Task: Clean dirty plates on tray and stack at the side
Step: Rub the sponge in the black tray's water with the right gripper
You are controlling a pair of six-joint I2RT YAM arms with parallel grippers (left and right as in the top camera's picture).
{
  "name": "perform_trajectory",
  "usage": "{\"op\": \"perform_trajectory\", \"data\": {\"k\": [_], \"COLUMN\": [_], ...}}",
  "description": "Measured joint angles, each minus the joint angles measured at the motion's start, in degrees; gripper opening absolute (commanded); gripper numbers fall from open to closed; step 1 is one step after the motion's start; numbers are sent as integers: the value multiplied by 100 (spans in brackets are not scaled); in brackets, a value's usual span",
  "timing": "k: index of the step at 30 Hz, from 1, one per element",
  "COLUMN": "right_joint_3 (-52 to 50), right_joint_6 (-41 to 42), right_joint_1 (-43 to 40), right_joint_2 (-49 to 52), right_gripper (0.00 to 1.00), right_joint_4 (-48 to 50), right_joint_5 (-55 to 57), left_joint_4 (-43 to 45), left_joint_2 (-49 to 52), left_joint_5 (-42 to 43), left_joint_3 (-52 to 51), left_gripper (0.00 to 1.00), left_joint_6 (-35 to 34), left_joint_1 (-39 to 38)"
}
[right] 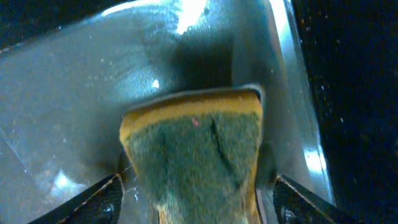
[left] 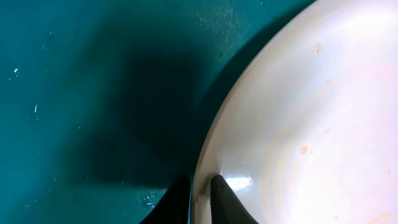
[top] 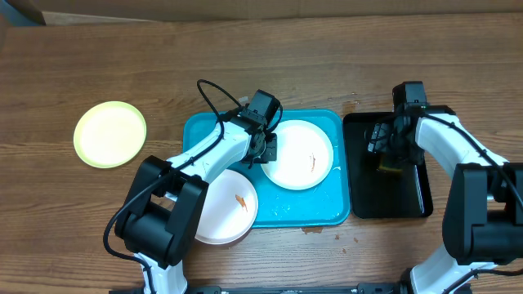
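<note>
Finding one yellow-green plate (top: 109, 134) set aside on the table (top: 73, 57), left, apparently clean. Two specked white plates sit on the tray (top: 200, 131): the near plate (top: 227, 211) is untouched, and the far plate (top: 298, 155) is pinched at its rim by the left gripper (left: 198, 186). The right gripper (right: 196, 186) straddles the sponge (right: 193, 143) on the black tray (top: 364, 196); grip unconfirmed.

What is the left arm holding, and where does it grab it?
The left gripper holds the white plate by its rim, jaws pinching the edge.
</note>
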Motion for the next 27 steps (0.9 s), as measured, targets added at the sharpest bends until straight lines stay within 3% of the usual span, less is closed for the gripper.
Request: {"op": "perform_trajectory", "data": {"k": [2,3,7,9,11,12,13,15,16,19,20,22,24,25,27], "right_joint_3": [-24,-24,-24,-24,-24,-24,-24,-24,-24,-24,-24,-26,-28,-28,-28], "right_joint_6": [-4,-7,-20,-22,7,-2,-7,-2,0,-13,-17,-2,-7,-17,-7], "right_joint_1": [0,0,0,0,0,0,0,0,0,0,0,0,2,2,0], "right_joint_2": [0,0,0,0,0,0,0,0,0,0,0,0,0,0,0], "right_gripper": [78,73,15,4,4,20,56,77,80,79,73,49,17,12,53], "right_joint_4": [101,151,240,251,254,267,275,286,291,256,201,44,-107,-162,-229], "right_joint_5": [7,9,50,61,59,48,28,-31,-81,-234,-278,-352,-385,-391,-417], "left_joint_4": [2,4,2,2,2,2,2,2,2,2,2,2,2,2,4], "left_joint_2": [0,0,0,0,0,0,0,0,0,0,0,0,0,0,0], "left_joint_5": [-2,0,0,0,-2,0,0,0,-2,-2,-2,-2,0,-2,-2], "left_joint_3": [0,0,0,0,0,0,0,0,0,0,0,0,0,0,0], "left_gripper": [15,15,15,15,16,16,16,16,16,17,17,17,17,17,17], "left_joint_6": [0,0,0,0,0,0,0,0,0,0,0,0,0,0,0], "left_joint_1": [0,0,0,0,0,0,0,0,0,0,0,0,0,0,0]}}
